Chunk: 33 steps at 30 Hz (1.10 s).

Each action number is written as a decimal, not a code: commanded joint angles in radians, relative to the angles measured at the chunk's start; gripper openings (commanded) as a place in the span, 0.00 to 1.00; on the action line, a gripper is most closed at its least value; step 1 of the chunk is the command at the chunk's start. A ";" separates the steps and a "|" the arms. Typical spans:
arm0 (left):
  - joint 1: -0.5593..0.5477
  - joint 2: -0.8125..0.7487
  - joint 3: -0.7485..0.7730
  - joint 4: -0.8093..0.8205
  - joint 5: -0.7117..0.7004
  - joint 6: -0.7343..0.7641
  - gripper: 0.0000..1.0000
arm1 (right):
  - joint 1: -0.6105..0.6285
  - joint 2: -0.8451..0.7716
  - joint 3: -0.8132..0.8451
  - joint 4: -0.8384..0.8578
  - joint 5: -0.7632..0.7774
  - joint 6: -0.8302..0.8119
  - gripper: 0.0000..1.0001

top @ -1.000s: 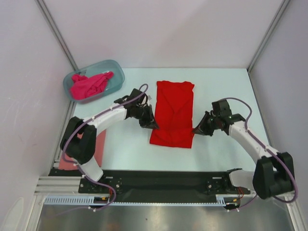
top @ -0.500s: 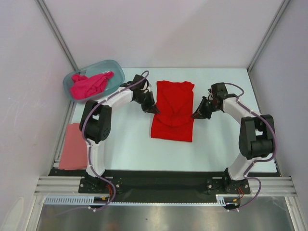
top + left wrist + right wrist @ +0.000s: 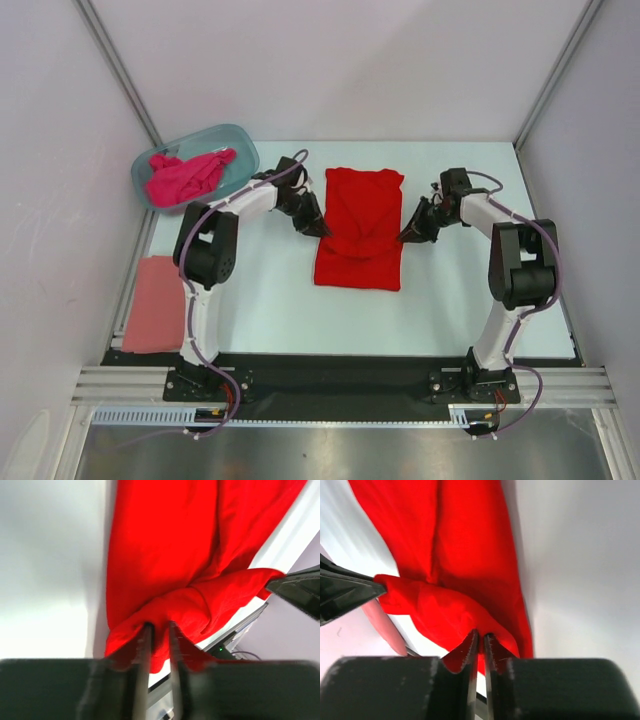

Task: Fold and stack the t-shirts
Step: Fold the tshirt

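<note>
A bright red t-shirt [image 3: 360, 225] lies flat mid-table, its near part folded up over the rest into a loose hump [image 3: 200, 610]. My left gripper [image 3: 320, 230] is at the fold's left edge; its fingers stand slightly apart, with red cloth [image 3: 165, 555] lying loose between the tips [image 3: 157, 626]. Opposite, my right gripper [image 3: 403, 238] pinches the right edge, jaws nearly together on the cloth [image 3: 480, 634]. A magenta t-shirt [image 3: 185, 177] sits crumpled in the tub. A salmon-pink t-shirt [image 3: 155, 318] lies folded at the table's left edge.
The translucent blue-grey tub [image 3: 247, 152] stands at the back left, close behind my left arm. White walls and metal frame posts close in the table on three sides. The black base rail [image 3: 330, 375] runs along the near edge.
Both grippers carried the red shirt's near hem away from the bases, folding it over, so the shirt looks shorter. The left jaws have just parted a little.
</note>
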 commanded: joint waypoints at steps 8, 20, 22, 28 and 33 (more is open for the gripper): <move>0.012 -0.052 0.208 -0.156 -0.178 0.217 0.59 | -0.009 -0.031 0.152 -0.183 0.146 -0.143 0.50; -0.167 -0.402 -0.312 0.208 -0.085 0.201 0.45 | 0.429 -0.240 -0.089 0.010 0.587 0.164 0.40; -0.193 -0.393 -0.347 0.231 -0.091 0.197 0.44 | 0.490 -0.205 -0.080 0.024 0.670 0.187 0.42; -0.190 -0.366 -0.381 0.212 -0.129 0.204 0.43 | 0.575 -0.106 -0.046 0.025 0.761 0.219 0.47; -0.161 -0.444 -0.445 0.219 -0.184 0.194 0.41 | 0.575 -0.065 -0.046 0.054 0.773 0.210 0.47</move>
